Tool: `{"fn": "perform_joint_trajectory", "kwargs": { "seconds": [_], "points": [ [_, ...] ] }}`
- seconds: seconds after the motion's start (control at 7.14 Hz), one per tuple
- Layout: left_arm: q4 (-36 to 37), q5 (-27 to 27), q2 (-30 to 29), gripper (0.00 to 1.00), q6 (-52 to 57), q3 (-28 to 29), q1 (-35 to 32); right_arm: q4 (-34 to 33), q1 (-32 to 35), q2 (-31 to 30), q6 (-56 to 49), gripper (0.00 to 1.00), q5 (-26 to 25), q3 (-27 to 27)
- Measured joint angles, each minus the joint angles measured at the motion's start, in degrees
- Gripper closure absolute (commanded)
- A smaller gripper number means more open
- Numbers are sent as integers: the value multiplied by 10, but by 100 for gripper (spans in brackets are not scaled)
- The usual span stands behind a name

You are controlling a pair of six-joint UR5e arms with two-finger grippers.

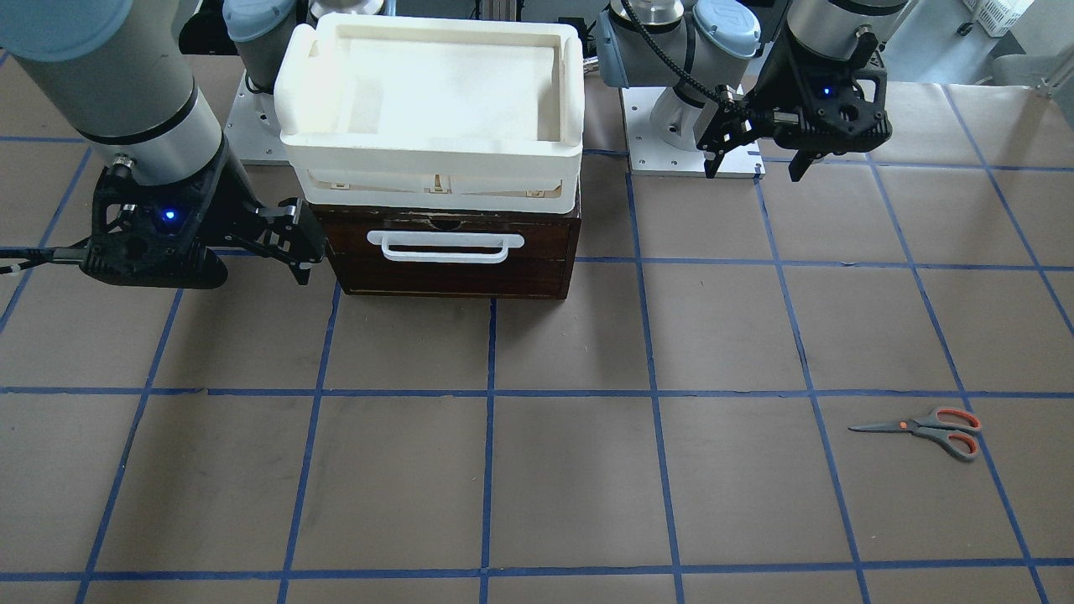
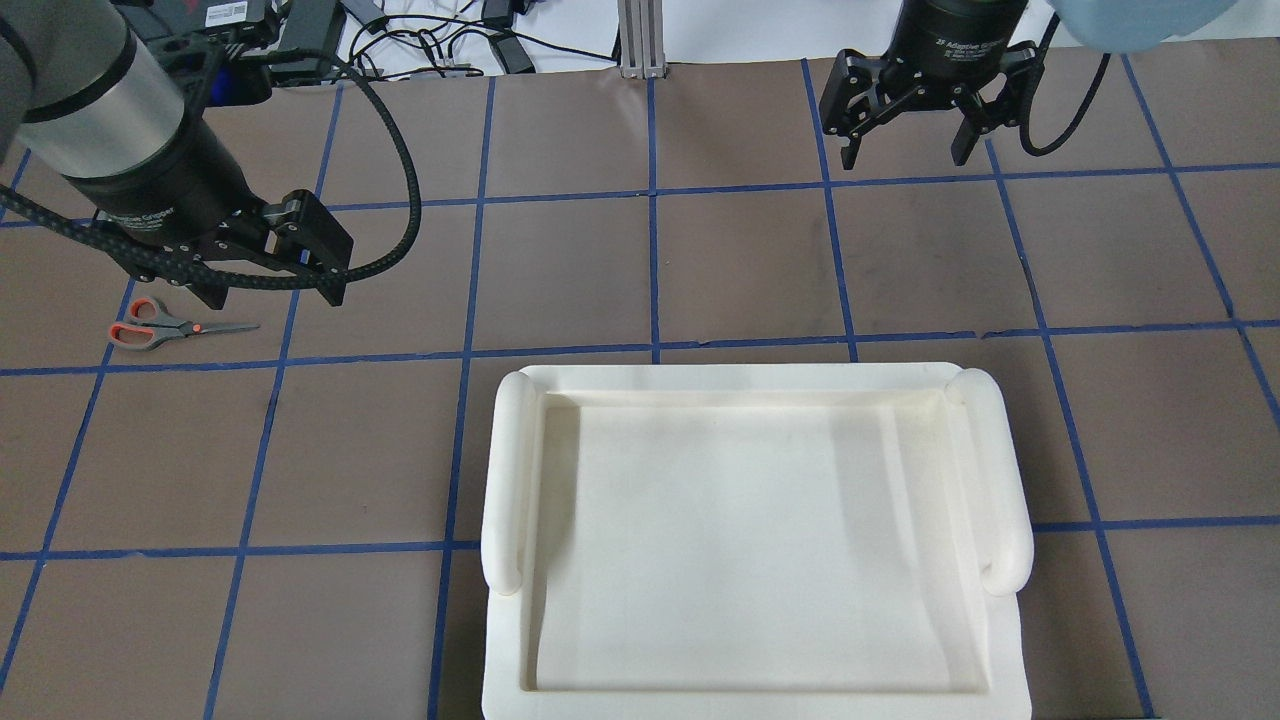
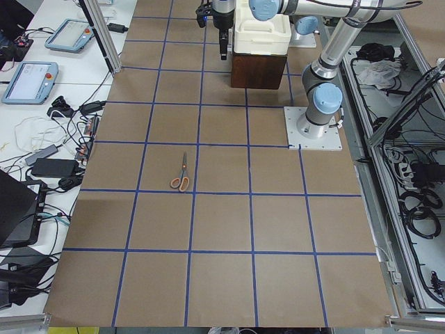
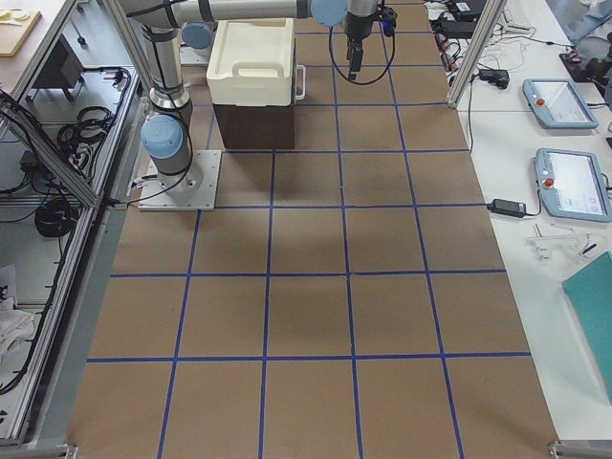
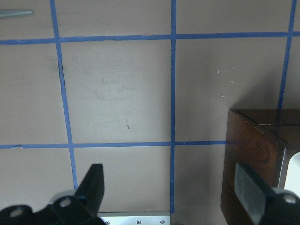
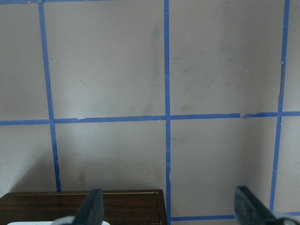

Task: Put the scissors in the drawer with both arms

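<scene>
The scissors [image 1: 923, 429] lie flat on the brown table, far from the drawer, on my left side; they also show in the overhead view [image 2: 165, 326], and a blade tip shows in the left wrist view [image 5: 14, 13]. The drawer [image 1: 453, 268] is shut, its dark wood front and white bar handle [image 1: 445, 246] facing away from me. My left gripper [image 1: 753, 172] is open and empty, up in the air near its base plate, right of the drawer in this view. My right gripper [image 1: 298, 252] is open and empty beside the drawer's other end.
A white tray-like box [image 1: 428, 92] sits on top of the drawer cabinet and fills the lower overhead view [image 2: 750, 540]. Two arm base plates [image 1: 688, 155] flank the cabinet. Blue tape lines grid the table. Operator desks with pendants lie beyond the far edge [image 3: 35, 76].
</scene>
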Motion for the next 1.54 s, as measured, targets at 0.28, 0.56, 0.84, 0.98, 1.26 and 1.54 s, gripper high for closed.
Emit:
{"fn": "perform_joint_trajectory", "kwargs": {
  "seconds": [0.28,0.56,0.84,0.98,1.26,1.54],
  "points": [
    [-3,0,-1,0,0,0,0,-28,-2,1,-5,0,-9,1],
    [0,-3,-7,0,1,0,0,-36,3,0,-15,0,-10,4],
    [2,-3,-11,0,25,1,3,-33,35,0,-65,0,5,10],
    [3,-2,-15,0,51,1,9,-32,53,1,-92,0,26,15],
    [5,-3,-29,0,142,1,51,-31,66,5,-230,0,49,33],
    [14,-3,-53,0,269,1,102,-8,68,8,-346,0,44,41]
  ]
}}
